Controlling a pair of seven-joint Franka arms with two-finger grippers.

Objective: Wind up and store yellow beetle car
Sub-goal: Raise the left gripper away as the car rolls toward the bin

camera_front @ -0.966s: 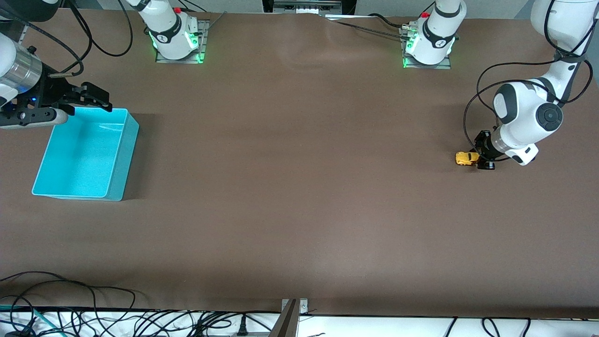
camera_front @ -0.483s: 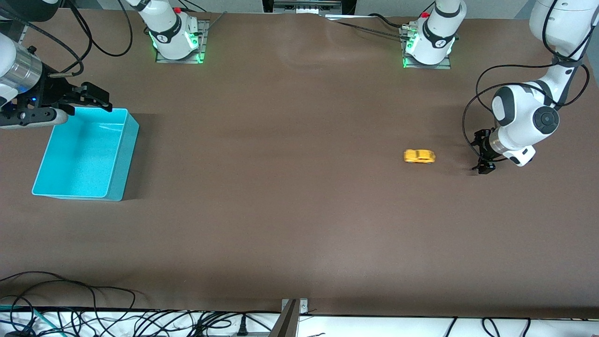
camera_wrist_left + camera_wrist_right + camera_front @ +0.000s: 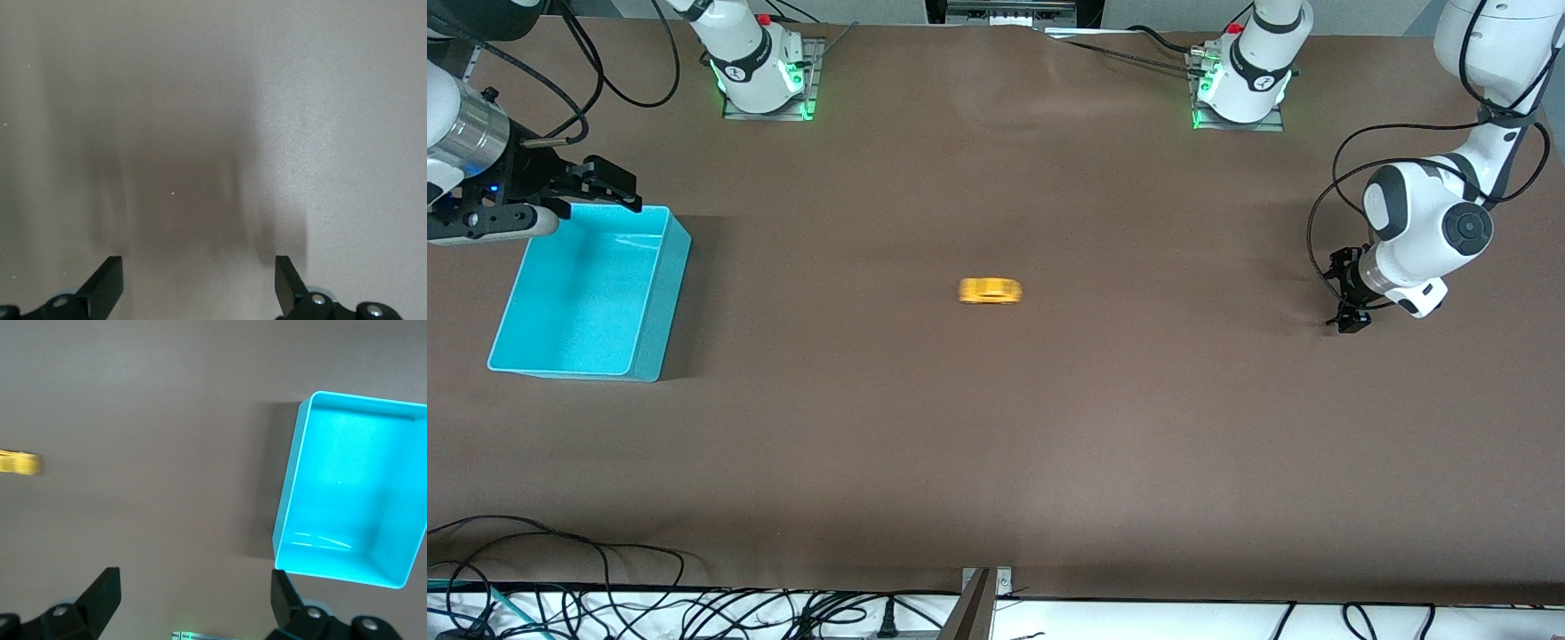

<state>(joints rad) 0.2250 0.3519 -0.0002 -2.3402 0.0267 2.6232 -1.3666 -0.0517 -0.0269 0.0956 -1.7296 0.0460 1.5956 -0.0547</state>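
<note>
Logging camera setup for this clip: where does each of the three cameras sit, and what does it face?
Front view: high across the table, facing both arms; shows both bases, left gripper, right gripper, yellow beetle car, blue bin.
Left wrist view: on the left wrist, looking down at bare table between its open fingers.
Right wrist view: on the right wrist, fingers open, over bin and car.
Shared: front and right wrist views both show car and bin.
</note>
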